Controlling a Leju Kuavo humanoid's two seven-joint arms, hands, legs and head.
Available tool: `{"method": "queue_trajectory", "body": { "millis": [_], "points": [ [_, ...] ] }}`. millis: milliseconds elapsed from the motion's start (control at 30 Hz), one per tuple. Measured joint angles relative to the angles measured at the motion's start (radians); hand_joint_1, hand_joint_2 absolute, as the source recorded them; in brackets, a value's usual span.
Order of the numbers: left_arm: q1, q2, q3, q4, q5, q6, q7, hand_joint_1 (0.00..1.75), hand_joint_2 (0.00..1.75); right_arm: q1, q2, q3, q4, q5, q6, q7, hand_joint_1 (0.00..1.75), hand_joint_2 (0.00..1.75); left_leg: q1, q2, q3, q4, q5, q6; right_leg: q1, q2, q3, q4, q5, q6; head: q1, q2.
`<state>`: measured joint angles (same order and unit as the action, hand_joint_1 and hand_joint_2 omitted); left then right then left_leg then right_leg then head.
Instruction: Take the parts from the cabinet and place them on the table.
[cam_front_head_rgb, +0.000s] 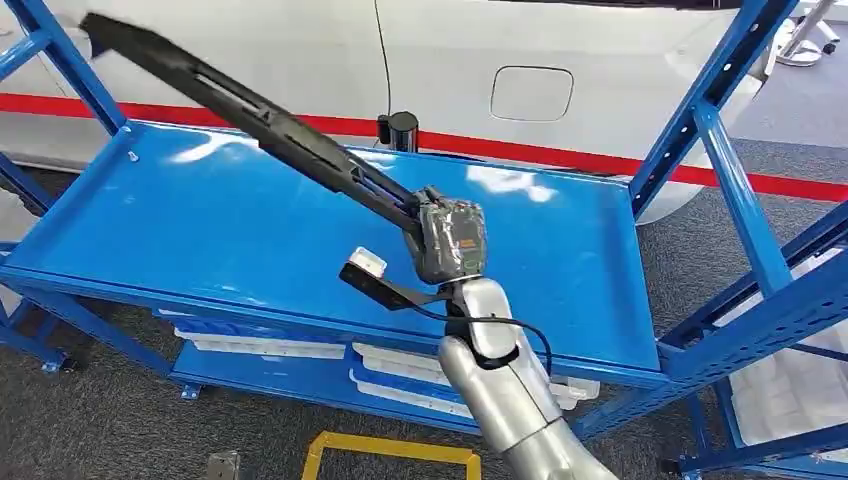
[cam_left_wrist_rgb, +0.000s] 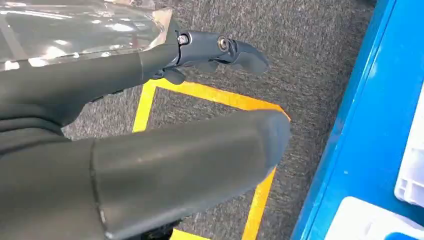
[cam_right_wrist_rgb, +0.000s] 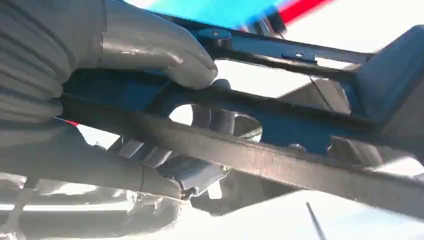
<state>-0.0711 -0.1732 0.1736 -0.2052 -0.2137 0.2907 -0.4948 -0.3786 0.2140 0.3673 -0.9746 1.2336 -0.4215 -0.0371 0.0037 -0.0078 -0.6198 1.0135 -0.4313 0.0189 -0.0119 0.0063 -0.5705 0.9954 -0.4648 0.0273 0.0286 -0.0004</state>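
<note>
Overhead, the head view takes in a white car body (cam_front_head_rgb: 300, 50) with a red stripe behind a blue shelving rack (cam_front_head_rgb: 730, 180). The rack's broad blue top shelf (cam_front_head_rgb: 200, 230) spreads across most of the picture. White trays (cam_front_head_rgb: 260, 345) lie on the lower shelf beneath it, and more white trays (cam_front_head_rgb: 790, 390) sit in the neighbouring rack on the right. On the grey carpet in front lies a yellow floor marking (cam_front_head_rgb: 390, 450).

The long black part (cam_front_head_rgb: 270, 125), which looks like a frame with cut-outs, slants above the top shelf from the upper left down toward the middle, held clear of the surface. The right hand (cam_front_head_rgb: 450, 240) grips its lower end, at the top of the silver right arm (cam_front_head_rgb: 510, 400) rising from below.

The right wrist view adds what the head view cannot: the thick grey thumb (cam_right_wrist_rgb: 155, 50) lies over the part (cam_right_wrist_rgb: 280, 160) on one side, darker fingers (cam_right_wrist_rgb: 150, 150) curl under it on the other, and the frame's edge runs away across the picture.

The left wrist view looks down at the carpet (cam_left_wrist_rgb: 310, 60) and the same yellow marking (cam_left_wrist_rgb: 215, 95), with the rack's blue edge (cam_left_wrist_rgb: 360, 130) and a white tray corner (cam_left_wrist_rgb: 415, 170) alongside. There the left hand (cam_left_wrist_rgb: 200, 125) holds nothing, thumb and dark fingers (cam_left_wrist_rgb: 240, 52) apart.
</note>
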Motion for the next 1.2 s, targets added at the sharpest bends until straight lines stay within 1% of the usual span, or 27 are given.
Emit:
{"method": "queue_trajectory", "body": {
  "millis": [67,100,133,267,367,467,533,633,700,733,833,867,900,933,967,1000,1033,1067,1100,1133,1167,1200],
  "points": [
    [-0.001,0.000,0.000,0.000,-0.013,0.003,0.000,0.00,0.00,0.067,-0.009,-0.017,-0.145,-0.036,0.002,-0.034,1.75,1.75,0.000,0.000,-0.001,0.000,0.000,0.000,0.000,0.000,-0.001,0.000,0.000,0.000,0.000,0.000],
    [-0.001,0.000,0.001,0.000,-0.020,0.005,0.000,0.00,0.00,0.100,-0.016,-0.025,-0.234,-0.040,0.002,-0.045,1.71,1.75,0.000,0.000,-0.001,0.000,0.000,0.000,0.000,0.000,-0.001,0.000,0.000,0.000,0.000,0.000],
    [-0.001,0.000,0.001,0.000,-0.023,0.005,-0.001,0.00,0.00,0.128,-0.021,-0.029,-0.298,-0.040,0.002,-0.052,1.71,1.75,0.000,0.000,-0.001,0.000,0.000,0.000,0.000,0.000,-0.001,0.000,0.000,0.000,0.000,0.000],
    [-0.005,-0.001,0.001,-0.006,-0.050,0.005,-0.005,0.00,0.00,0.225,-0.048,-0.051,-0.523,-0.046,-0.012,-0.075,1.71,1.75,0.000,0.000,-0.001,0.000,-0.001,0.000,-0.001,0.000,-0.001,0.000,0.000,0.000,0.000,0.000],
    [-0.013,-0.001,0.000,-0.008,-0.071,0.010,-0.005,0.00,0.00,0.279,-0.069,-0.059,-0.642,-0.048,-0.032,-0.090,1.71,1.75,0.000,0.000,-0.001,0.000,-0.001,0.000,0.000,0.000,-0.001,0.000,0.000,0.000,0.000,0.000],
    [-0.020,-0.002,0.001,-0.015,-0.072,0.016,-0.005,0.00,0.00,0.338,-0.096,-0.073,-0.733,-0.070,-0.079,-0.102,1.71,1.75,0.000,0.000,0.000,0.000,-0.001,0.000,0.000,0.000,-0.001,0.000,0.000,0.000,0.000,0.000],
    [-0.026,-0.002,0.001,-0.016,-0.076,0.003,0.000,0.00,0.00,0.371,-0.107,-0.078,-0.773,-0.095,-0.106,-0.111,1.71,1.75,0.000,0.000,0.000,0.000,-0.001,0.000,0.000,0.000,-0.001,0.000,0.000,0.000,0.000,0.000],
    [-0.031,-0.003,0.002,-0.016,-0.056,-0.048,-0.007,0.00,0.00,0.433,-0.120,-0.093,-0.838,-0.165,-0.153,-0.139,1.71,1.75,0.000,0.000,0.000,0.000,0.000,0.000,0.000,0.000,0.000,0.000,0.000,0.000,0.000,0.000],
    [-0.033,-0.004,0.010,-0.016,-0.037,-0.079,-0.007,0.00,0.00,0.473,-0.126,-0.101,-0.874,-0.203,-0.173,-0.163,1.71,1.75,-0.001,0.000,0.000,0.000,-0.001,0.000,0.000,0.000,0.000,0.000,0.000,0.000,0.000,0.000],
    [-0.034,-0.003,0.015,-0.016,-0.027,-0.092,-0.003,0.00,0.00,0.488,-0.129,-0.102,-0.887,-0.219,-0.178,-0.171,1.71,1.75,-0.004,0.000,-0.001,0.003,-0.005,0.006,-0.006,0.000,0.000,-0.003,0.001,0.004,0.000,0.000],
    [-0.037,0.000,0.036,-0.016,-0.010,-0.106,0.022,0.00,0.00,0.544,-0.138,-0.115,-0.923,-0.273,-0.182,-0.201,1.71,1.75,-0.008,0.000,0.000,0.003,-0.008,0.012,-0.011,0.000,0.003,-0.003,-0.001,0.013,-0.001,0.000],
    [-0.037,0.001,0.044,-0.016,-0.005,-0.107,0.028,0.00,0.00,0.558,-0.142,-0.117,-0.929,-0.288,-0.180,-0.208,1.71,1.75,-0.011,0.000,0.000,0.003,-0.009,0.016,-0.013,0.000,0.003,-0.003,0.000,0.015,0.000,0.000],
    [-0.037,0.003,0.053,-0.016,0.003,-0.107,0.038,0.00,0.00,0.569,-0.145,-0.118,-0.935,-0.294,-0.170,-0.214,1.71,1.75,-0.014,0.000,0.001,0.004,-0.004,0.021,-0.015,0.000,0.004,-0.003,0.005,0.022,-0.001,0.000],
    [-0.038,0.003,0.058,-0.016,0.005,-0.106,0.046,0.00,0.00,0.576,-0.146,-0.119,-0.937,-0.291,-0.159,-0.215,1.71,1.75,-0.015,0.000,0.003,0.000,-0.001,0.026,-0.017,0.001,0.006,-0.007,0.007,0.026,-0.001,0.000],
    [-0.039,0.003,0.065,-0.017,0.006,-0.106,0.054,0.00,0.00,0.583,-0.148,-0.120,-0.940,-0.283,-0.148,-0.215,1.71,1.75,-0.003,0.004,0.014,-0.024,0.012,0.037,-0.016,0.000,0.004,-0.001,-0.002,0.027,0.000,0.000],
    [-0.040,0.003,0.071,-0.017,0.008,-0.106,0.057,0.00,0.00,0.591,-0.153,-0.121,-0.939,-0.279,-0.140,-0.215,1.71,1.75,-0.007,0.006,0.018,-0.033,0.016,0.041,-0.014,0.000,-0.007,0.026,-0.027,0.020,0.000,0.000],
    [-0.043,0.003,0.076,-0.018,0.013,-0.106,0.061,0.00,0.00,0.594,-0.155,-0.121,-0.938,-0.279,-0.132,-0.215,1.71,1.75,-0.007,0.007,0.017,-0.033,0.019,0.047,-0.013,0.000,-0.031,0.086,-0.065,0.008,0.003,0.000],
    [-0.043,0.003,0.080,-0.018,0.014,-0.109,0.064,0.00,0.00,0.595,-0.159,-0.121,-0.936,-0.280,-0.123,-0.215,1.71,1.75,-0.007,0.007,0.015,-0.033,0.020,0.047,-0.013,0.000,-0.061,0.163,-0.104,0.001,0.003,0.000],
    [-0.043,0.003,0.086,-0.018,0.014,-0.113,0.068,0.00,0.00,0.599,-0.163,-0.121,-0.933,-0.280,-0.120,-0.215,1.71,1.75,-0.010,0.007,0.012,-0.033,0.021,0.048,-0.013,0.000,-0.092,0.245,-0.140,-0.002,0.003,0.000],
    [-0.043,0.003,0.089,-0.018,0.014,-0.118,0.070,0.00,0.00,0.604,-0.168,-0.121,-0.929,-0.281,-0.116,-0.214,1.71,1.75,-0.011,0.007,0.008,-0.032,0.024,0.047,-0.013,0.000,-0.111,0.302,-0.160,0.000,0.003,0.000],
    [-0.041,0.004,0.093,-0.018,0.014,-0.120,0.072,0.00,0.00,0.607,-0.171,-0.120,-0.925,-0.283,-0.109,-0.211,1.71,1.75,-0.011,0.007,0.006,-0.032,0.027,0.044,-0.013,0.000,-0.104,0.306,-0.157,0.008,0.003,0.000],
    [-0.041,0.004,0.096,-0.018,0.014,-0.122,0.074,0.00,0.00,0.607,-0.175,-0.120,-0.922,-0.287,-0.099,-0.205,1.71,1.75,-0.010,0.006,0.002,-0.032,0.029,0.041,-0.014,0.000,-0.070,0.259,-0.139,0.019,0.003,0.000]
  ]
}}
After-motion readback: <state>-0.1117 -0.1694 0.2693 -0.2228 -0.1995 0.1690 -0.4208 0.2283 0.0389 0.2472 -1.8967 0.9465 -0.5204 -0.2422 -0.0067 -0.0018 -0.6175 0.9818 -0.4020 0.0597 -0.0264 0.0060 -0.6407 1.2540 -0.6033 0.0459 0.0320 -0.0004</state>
